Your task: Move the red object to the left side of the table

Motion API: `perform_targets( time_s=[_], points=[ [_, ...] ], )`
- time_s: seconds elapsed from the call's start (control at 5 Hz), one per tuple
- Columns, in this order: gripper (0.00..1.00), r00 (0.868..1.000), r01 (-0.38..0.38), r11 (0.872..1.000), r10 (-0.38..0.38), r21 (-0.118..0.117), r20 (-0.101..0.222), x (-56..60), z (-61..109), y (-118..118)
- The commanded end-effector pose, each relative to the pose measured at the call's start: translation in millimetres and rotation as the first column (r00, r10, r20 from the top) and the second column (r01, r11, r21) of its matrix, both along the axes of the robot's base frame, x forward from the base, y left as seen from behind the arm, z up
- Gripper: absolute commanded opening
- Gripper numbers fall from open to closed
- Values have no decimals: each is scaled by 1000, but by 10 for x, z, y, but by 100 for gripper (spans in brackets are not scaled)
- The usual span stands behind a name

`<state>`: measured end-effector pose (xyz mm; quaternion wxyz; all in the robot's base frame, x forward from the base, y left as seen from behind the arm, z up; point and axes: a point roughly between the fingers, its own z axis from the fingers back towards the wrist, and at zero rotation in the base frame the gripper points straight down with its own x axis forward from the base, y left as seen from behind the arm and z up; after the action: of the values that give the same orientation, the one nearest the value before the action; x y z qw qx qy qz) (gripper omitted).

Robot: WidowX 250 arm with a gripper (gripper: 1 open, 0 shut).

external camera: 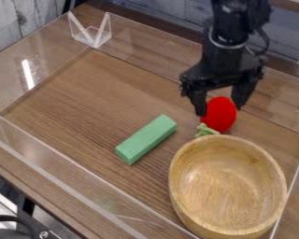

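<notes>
Gripper (220, 97) hangs spread wide around the red object (220, 114) near the counter's (90, 103) right edge, so you're at the grasp: lower slightly, then close.

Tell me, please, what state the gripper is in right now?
Gripper: open, jaws spread on either side of the red object, holding nothing yet.

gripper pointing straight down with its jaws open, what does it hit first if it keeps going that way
Most likely the red object, which sits between the open jaws of the gripper; the table lies just below. Depth from this one view is uncertain.
</notes>
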<state>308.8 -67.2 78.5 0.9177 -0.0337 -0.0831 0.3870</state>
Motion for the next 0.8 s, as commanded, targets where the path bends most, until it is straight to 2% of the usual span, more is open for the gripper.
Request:
perform_targets(
  time_s=[0.0, 0.2, 0.4, 0.6],
  points=[
    [100, 999, -26, 1000, 25, 4, 25, 37, 9, 16],
    [0, 998, -53, 999, 53, 5, 25, 24, -9, 52],
    [0, 995, -85, 996, 86, -22, 52, 94, 179, 148],
    [0, 989, -113, 992, 118, -63, 88, 162, 447, 255]
  ],
)
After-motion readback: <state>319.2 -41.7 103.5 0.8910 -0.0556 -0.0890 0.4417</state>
